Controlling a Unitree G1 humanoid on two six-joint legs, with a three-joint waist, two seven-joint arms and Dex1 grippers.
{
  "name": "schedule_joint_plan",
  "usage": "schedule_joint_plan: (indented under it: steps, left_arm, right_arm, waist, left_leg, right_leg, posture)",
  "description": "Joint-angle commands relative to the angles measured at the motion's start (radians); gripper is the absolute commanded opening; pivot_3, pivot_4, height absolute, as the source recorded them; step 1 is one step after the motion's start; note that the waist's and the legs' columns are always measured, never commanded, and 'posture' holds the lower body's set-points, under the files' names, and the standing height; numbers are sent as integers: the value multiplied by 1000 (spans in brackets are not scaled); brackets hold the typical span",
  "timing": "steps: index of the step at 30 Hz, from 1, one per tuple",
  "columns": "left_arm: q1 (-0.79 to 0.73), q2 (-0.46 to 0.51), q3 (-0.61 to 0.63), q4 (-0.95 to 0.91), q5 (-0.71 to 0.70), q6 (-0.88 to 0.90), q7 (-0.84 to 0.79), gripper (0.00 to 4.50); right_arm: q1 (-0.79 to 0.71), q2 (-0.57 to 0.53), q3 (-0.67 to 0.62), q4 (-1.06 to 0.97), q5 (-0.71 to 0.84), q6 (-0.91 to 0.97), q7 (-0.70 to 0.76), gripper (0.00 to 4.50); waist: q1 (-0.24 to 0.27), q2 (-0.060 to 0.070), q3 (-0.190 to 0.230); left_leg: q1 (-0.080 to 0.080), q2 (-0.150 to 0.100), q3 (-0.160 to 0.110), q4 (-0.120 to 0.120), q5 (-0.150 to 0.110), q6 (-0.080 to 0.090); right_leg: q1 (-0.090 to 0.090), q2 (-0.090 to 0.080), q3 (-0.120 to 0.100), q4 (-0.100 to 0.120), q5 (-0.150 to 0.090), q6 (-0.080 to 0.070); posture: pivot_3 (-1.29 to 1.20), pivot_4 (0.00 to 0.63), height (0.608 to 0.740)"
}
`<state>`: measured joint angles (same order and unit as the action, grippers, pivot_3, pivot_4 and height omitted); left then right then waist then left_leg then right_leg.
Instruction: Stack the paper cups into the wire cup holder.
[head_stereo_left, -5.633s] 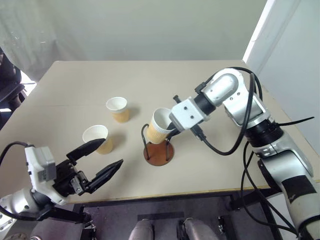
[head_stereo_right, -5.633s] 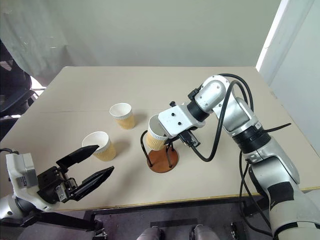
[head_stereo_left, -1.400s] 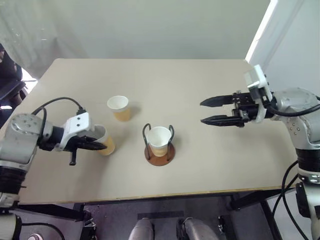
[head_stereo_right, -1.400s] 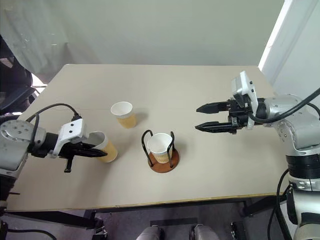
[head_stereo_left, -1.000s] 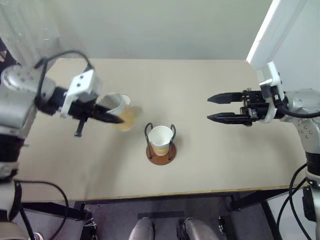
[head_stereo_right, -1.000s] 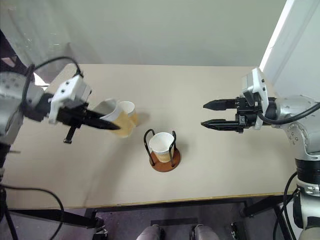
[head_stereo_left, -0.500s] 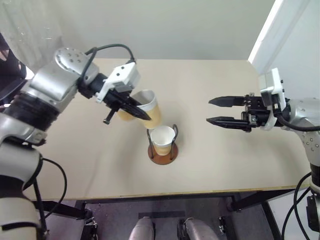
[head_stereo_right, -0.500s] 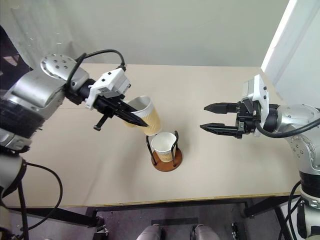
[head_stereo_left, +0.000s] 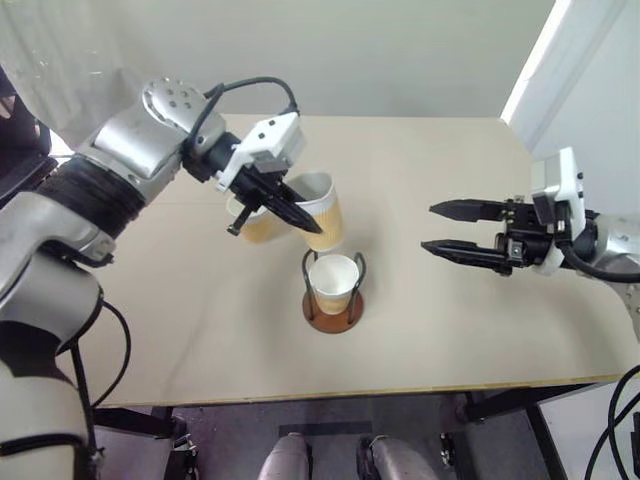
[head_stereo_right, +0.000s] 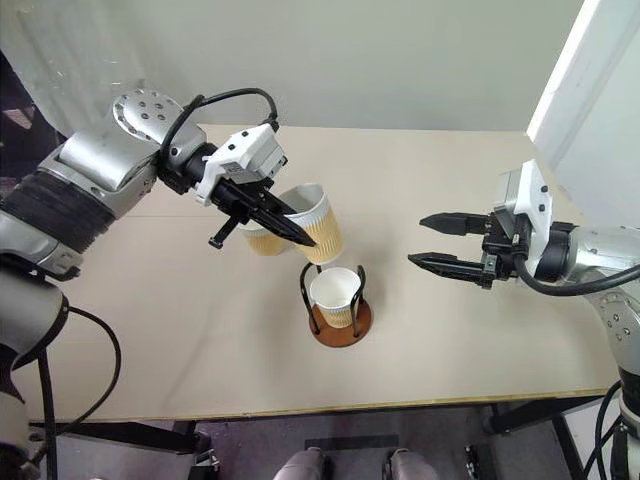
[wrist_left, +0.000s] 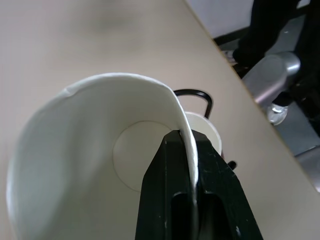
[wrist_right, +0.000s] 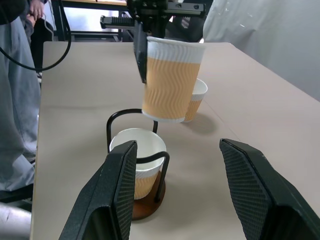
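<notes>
My left gripper (head_stereo_left: 308, 221) is shut on the rim of a tan paper cup (head_stereo_right: 320, 226), one finger inside it and one outside. I hold that cup tilted in the air, just above and behind the wire cup holder (head_stereo_left: 333, 318). A second paper cup (head_stereo_left: 333, 283) sits upright inside the holder's dark wire loops. A third cup (wrist_right: 197, 99) stands on the table behind the held one, partly hidden by my left fingers (wrist_left: 182, 185). To the right of the holder my right gripper (head_stereo_left: 428, 227) hovers open and empty, pointing toward it.
The beige table (head_stereo_left: 470, 330) has bare surface all around the holder, and its front edge is close below. A person (wrist_right: 15, 100) is at the table's front edge in the right wrist view. A dark chair (head_stereo_left: 15, 150) sits at the left edge.
My left gripper has carried its cup rightward, from over the third cup to just above the holder's back edge. My right gripper has stayed open and almost still.
</notes>
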<state>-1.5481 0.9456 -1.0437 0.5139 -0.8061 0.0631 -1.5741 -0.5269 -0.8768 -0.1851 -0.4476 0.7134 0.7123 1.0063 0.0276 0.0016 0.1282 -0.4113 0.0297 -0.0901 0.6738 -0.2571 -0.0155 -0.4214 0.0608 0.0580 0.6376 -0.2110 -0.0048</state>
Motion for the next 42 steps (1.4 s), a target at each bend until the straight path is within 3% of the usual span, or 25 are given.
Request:
schedule_joint_plan:
  steps: [1,5,12,42]
  left_arm:
    - [-47,5,-28,-28,-43,-31,-40,25]
    - [-54,-12,-66,-41,-63,-46,-40,25]
    - [-50,-65,-86,-23,-79,-67,-40,25]
    - [-83,-77,-228,5,-97,-138,-40,25]
  right_arm:
    - [-14,-12,-24,-36,19,-7,-20,2668]
    - [-13,-9,-16,-49,22,-3,-34,2668]
    - [4,-6,-20,-86,40,16,-71,2668]
    - [42,-29,-41,-129,86,32,-144,2668]
  waist:
    - [1,0,0]
    - [2,0,0]
    - [2,1,0]
    - [3,1,1]
  left_leg:
    - [-1,0,1,1,-1,1]
    - [-3,-1,3,5,-8,13]
    - [-4,-1,11,10,-9,16]
    - [-5,-1,17,12,-11,21]
  right_leg:
    - [0,-1,0,-2,0,1]
    - [0,-2,1,-4,2,4]
    - [0,-8,1,-6,6,9]
    - [-1,-9,4,-9,8,12]
  posture:
    - [0,150,740]
    - [0,150,740]
    - [0,150,740]
    - [0,150,740]
